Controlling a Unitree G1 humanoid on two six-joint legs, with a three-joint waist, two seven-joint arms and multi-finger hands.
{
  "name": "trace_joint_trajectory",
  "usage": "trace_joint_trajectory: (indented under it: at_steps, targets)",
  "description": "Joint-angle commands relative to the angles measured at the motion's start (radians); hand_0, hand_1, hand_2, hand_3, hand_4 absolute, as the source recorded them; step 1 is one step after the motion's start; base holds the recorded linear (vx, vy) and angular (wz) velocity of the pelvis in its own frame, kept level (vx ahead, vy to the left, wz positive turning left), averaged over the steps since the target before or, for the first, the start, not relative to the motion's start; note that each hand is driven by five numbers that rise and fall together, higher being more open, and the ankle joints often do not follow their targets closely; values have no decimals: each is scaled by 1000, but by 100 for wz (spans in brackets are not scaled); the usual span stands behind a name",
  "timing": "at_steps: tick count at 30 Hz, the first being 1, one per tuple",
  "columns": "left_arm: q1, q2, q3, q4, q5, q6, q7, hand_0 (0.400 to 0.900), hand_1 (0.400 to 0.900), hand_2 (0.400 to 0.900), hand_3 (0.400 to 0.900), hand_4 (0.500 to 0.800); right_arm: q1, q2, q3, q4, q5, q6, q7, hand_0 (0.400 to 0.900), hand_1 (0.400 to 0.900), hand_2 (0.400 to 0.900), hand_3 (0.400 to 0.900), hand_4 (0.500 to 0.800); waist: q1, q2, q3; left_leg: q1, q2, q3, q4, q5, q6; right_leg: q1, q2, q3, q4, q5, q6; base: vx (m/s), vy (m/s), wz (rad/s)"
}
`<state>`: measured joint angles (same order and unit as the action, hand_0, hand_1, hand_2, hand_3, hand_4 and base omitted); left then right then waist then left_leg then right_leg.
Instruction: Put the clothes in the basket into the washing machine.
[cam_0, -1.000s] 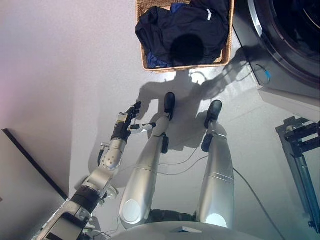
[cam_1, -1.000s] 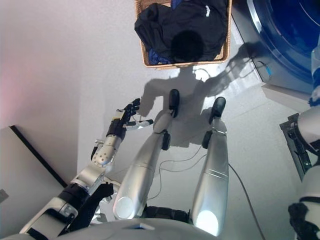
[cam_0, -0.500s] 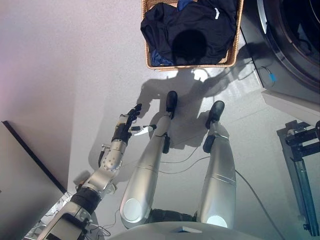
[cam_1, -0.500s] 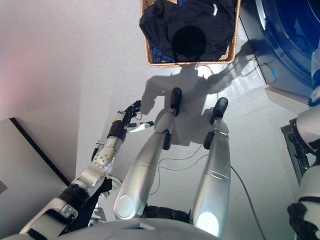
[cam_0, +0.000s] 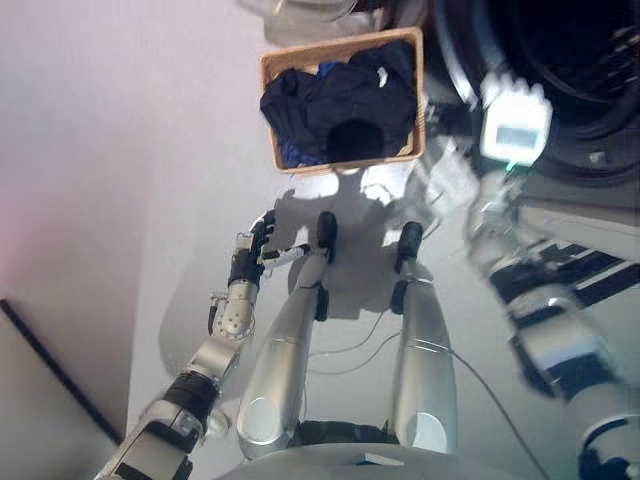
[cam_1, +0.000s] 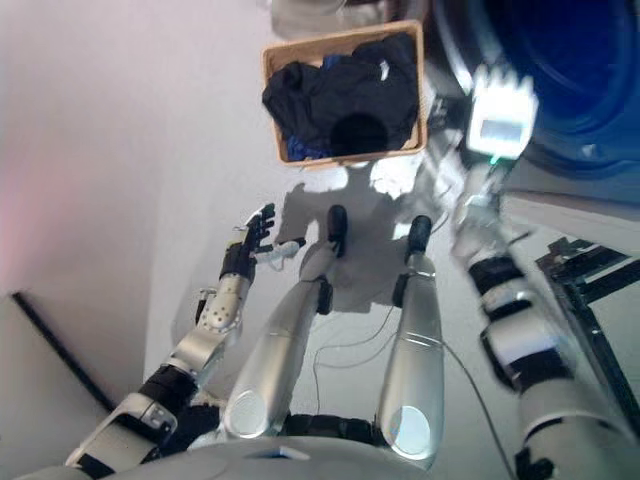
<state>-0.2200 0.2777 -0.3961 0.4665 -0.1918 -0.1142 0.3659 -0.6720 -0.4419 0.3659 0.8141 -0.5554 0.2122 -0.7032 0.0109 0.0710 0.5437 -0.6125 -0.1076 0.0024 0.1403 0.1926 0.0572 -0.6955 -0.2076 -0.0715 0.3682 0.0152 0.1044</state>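
Observation:
A wicker basket (cam_0: 269, 105) stands on the floor at the top centre, heaped with dark navy and black clothes (cam_0: 345, 100). Right of it is the washing machine (cam_0: 575, 205), its dark drum opening (cam_0: 570, 50) facing the basket. My right arm (cam_0: 545, 310) reaches up from the lower right toward the drum's rim. My right hand (cam_0: 487, 72) is blurred against that dark rim, between basket and drum. Low over the floor below the basket, my left hand (cam_0: 250, 255) is open, its fingers straight and holding nothing.
A dark metal frame (cam_0: 605, 262) stands on the floor below the machine, at the right edge of the picture. A dark edge (cam_0: 50, 360) runs across the floor at the lower left. A pale object (cam_0: 300, 10) shows just behind the basket.
The camera has shifted, so the basket sits lower in the picture. My right arm has swung up into view toward the drum opening. The left hand stays open at about the same spot.

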Motion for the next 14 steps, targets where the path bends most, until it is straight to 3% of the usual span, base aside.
trace_joint_trajectory:
  at_steps: [1, 4, 6, 8, 14]
  targets:
    - [60, -10, 67, 105, 47, 10, -24, 900, 900, 900, 900, 800, 165, 52, -140, 41, 484, -227, 123, 900, 900, 900, 900, 800, 1, -53, -24, 110, 13, -33, 114, -190, -68, 204, 12, -60, -165, 95, 20, 155, -89, -1]
    - [92, 1, 102, 130, 46, 19, -64, 900, 900, 900, 900, 800, 268, 126, -242, 140, 758, -299, 240, 900, 900, 900, 900, 800, 2, -55, -54, 199, 17, -37, 71, -190, -65, 287, 20, -66, -194, 90, 22, 139, -38, -4]
    - [102, 5, 115, 141, 41, 20, -80, 900, 900, 900, 900, 800, 296, 131, -266, 177, 795, -298, 259, 900, 900, 900, 900, 800, 2, -55, -72, 228, 17, -39, 50, -183, -63, 314, 23, -67, -208, 90, 23, 101, -17, -2]
    - [142, 7, 145, 168, 51, 26, -127, 900, 900, 900, 900, 800, 368, 153, -367, 279, 989, -325, 368, 900, 900, 900, 900, 800, 3, -55, -118, 316, 25, -45, 3, -189, -63, 395, 38, -72, -237, 78, 24, 186, -39, -1]
    - [185, 9, 196, 261, 79, 32, -185, 900, 900, 900, 900, 800, 432, 128, -468, 414, 1039, -306, 427, 900, 900, 900, 900, 800, 5, -53, -204, 420, 39, -47, -88, -163, -64, 484, 56, -80, -297, 78, 26, 109, -29, 1]
